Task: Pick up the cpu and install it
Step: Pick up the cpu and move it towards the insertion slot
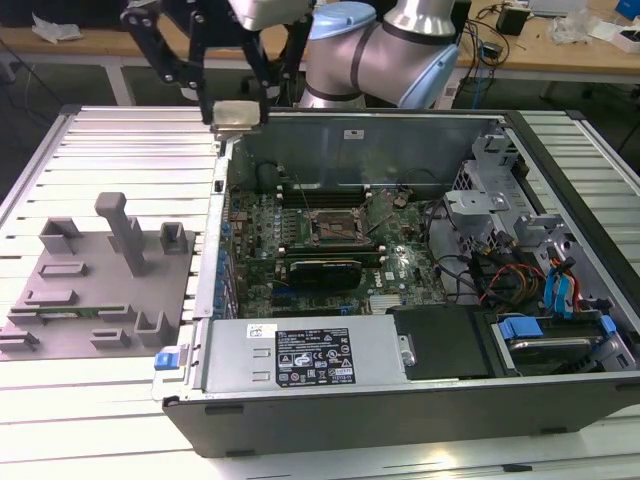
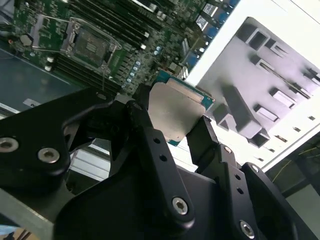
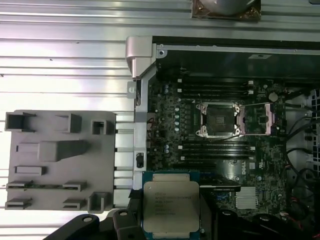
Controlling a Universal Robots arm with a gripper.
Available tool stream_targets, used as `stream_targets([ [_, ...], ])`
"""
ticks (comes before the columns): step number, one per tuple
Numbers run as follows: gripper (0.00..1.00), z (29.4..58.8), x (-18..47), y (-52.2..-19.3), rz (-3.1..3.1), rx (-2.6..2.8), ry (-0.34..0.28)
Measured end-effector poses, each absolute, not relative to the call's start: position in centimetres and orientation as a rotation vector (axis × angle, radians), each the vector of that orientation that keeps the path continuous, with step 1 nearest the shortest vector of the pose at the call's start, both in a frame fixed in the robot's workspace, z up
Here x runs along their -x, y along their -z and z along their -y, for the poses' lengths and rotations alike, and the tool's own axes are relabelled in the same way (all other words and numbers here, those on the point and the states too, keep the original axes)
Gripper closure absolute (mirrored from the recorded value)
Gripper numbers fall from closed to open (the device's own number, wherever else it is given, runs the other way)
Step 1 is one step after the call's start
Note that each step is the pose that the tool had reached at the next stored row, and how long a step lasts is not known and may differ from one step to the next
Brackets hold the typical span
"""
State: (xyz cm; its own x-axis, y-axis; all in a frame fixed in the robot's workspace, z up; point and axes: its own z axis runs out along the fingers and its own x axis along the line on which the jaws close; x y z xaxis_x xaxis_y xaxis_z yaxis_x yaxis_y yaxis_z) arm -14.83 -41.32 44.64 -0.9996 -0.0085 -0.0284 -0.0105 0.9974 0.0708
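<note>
The black linkage-fingered gripper (image 1: pixel 235 108) has its two fingers closed in on opposite edges of the cpu (image 1: pixel 236 115), a small flat square chip with a pale silver metal top and a thin greenish rim. The first wrist view shows the cpu (image 3: pixel 171 212) level between the fingers, silver side toward the camera, and the second wrist view shows the fingertips (image 2: pixel 202 131) pressed against its sides.

In the exterior view the chip hangs in the air, well above the far corner of the open dark grey computer case (image 1: pixel 400 412) on the exterior view's left, where the case wall meets the ribbed aluminium table (image 1: pixel 130 140). The grey plastic fixture tray (image 1: pixel 100 285) with its posts and slots lies on the table beside the case, toward the exterior view's left edge.

The picking up looks done: the cpu is lifted clear and touches nothing but the gripper. The installing is not yet done. The dark square metal-framed socket (image 3: pixel 219 120) on the green motherboard (image 3: pixel 200 165) sits apart from the chip, and it appears empty with its retaining frame swung open beside it.
</note>
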Motion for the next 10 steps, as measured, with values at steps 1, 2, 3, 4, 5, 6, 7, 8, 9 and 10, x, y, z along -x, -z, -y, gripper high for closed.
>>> stream_targets([
  [1, 0.46, 41.3, 14.3, -44.6, -3.112, 0.015, -0.110],
  [2, 0.46, 41.3, 13.9, -44.6, -3.111, 0.015, -0.111],
  [3, 0.46, 41.3, 13.1, -44.6, -3.111, 0.015, -0.111],
  [4, 0.46, 41.3, 12.6, -44.6, -3.112, 0.015, -0.110],
  [5, 0.46, 41.3, 11.7, -44.6, -3.111, 0.015, -0.111],
  [6, 0.46, 41.3, 11.0, -44.6, -3.112, 0.015, -0.110],
  [7, 0.46, 41.3, 10.2, -44.6, -3.112, 0.015, -0.111],
  [8, 0.46, 41.3, 9.9, -44.6, -3.112, 0.015, -0.110],
  [9, 0.46, 41.3, 9.2, -44.6, -3.112, 0.015, -0.110],
  [10, 0.46, 41.3, 8.6, -44.6, -3.112, 0.015, -0.111],
])
